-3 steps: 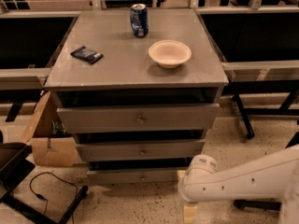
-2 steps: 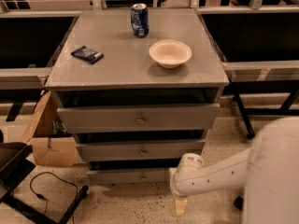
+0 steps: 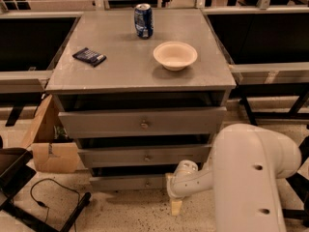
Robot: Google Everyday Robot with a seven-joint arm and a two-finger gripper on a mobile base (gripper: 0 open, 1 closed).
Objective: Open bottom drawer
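— What's nearest, and how many?

— One white arm, filling the lower right. At its end is one gripper, low over the speckled floor and pointing down, just beside the right end of the bottom drawer.

— Is it open or closed? Holding anything?

— Open; only a pale tip shows below the wrist. Nothing shows in its grasp, and I cannot tell whether it touches the drawer front.

— Drawers?

— Three grey ones, stacked. The bottom drawer is the lowest, next to the floor; above it is the middle drawer, then the top drawer, each with a small knob at centre.

— To the side?

— One cardboard box left of the cabinet, and one black cable on the floor in front of it.

— Farther back?

— On the cabinet top: one dark packet at left, one pale bowl at right, and one blue can upright at the back.
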